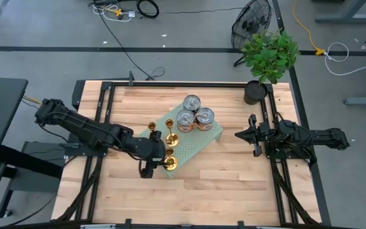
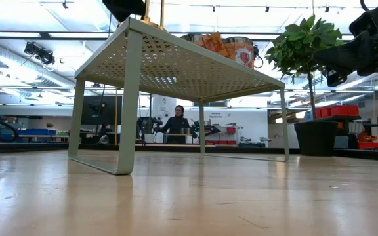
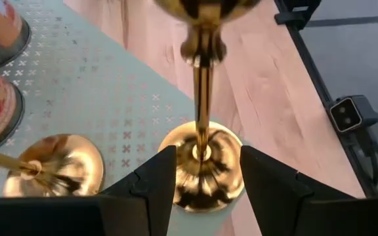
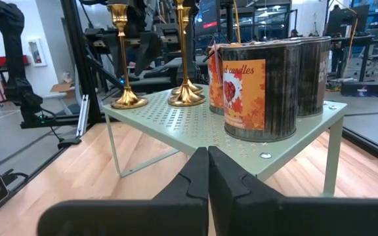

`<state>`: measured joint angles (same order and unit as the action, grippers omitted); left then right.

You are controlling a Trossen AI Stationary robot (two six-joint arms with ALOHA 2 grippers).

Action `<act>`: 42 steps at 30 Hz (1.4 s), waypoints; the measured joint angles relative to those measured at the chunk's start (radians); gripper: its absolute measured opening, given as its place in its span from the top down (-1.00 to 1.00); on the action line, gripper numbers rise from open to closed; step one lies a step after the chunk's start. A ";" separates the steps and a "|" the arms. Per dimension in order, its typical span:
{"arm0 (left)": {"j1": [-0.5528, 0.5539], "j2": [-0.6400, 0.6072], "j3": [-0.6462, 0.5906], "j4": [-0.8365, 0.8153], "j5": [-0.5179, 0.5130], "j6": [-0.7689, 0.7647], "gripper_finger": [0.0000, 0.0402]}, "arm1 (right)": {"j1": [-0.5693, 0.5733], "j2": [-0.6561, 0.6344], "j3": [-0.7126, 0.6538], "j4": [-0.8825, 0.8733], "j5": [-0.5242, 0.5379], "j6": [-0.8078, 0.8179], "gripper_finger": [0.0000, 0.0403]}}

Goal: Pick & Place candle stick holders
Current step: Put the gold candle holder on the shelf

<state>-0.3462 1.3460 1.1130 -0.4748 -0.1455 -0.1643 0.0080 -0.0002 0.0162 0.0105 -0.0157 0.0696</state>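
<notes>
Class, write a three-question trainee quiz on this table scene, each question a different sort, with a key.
1. True or false: the left gripper has its fingers open on either side of a brass candle stick holder.
2. How many tin cans stand on the green perforated shelf?
3. The right gripper is: A) holding a can, B) shut and empty, off beside the shelf, C) gripping the potted plant.

Key
1. True: the holder's base stands on the shelf between the spread fingers.
2. Three, grouped together.
3. B.
</notes>
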 joint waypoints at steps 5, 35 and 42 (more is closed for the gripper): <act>0.000 -0.011 0.000 -0.038 0.009 -0.007 0.11 | 0.000 0.000 0.000 0.000 0.000 0.000 0.99; -0.116 -0.031 0.143 -0.347 0.034 -0.072 0.11 | 0.000 0.000 0.000 0.000 0.000 0.000 0.99; -0.216 -0.031 0.143 -0.349 0.002 -0.141 0.11 | 0.000 0.000 0.000 0.000 0.000 0.000 0.99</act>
<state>-0.5624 1.3148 1.2556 -0.8234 -0.1435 -0.3052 0.0079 -0.0002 0.0164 0.0105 -0.0154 0.0695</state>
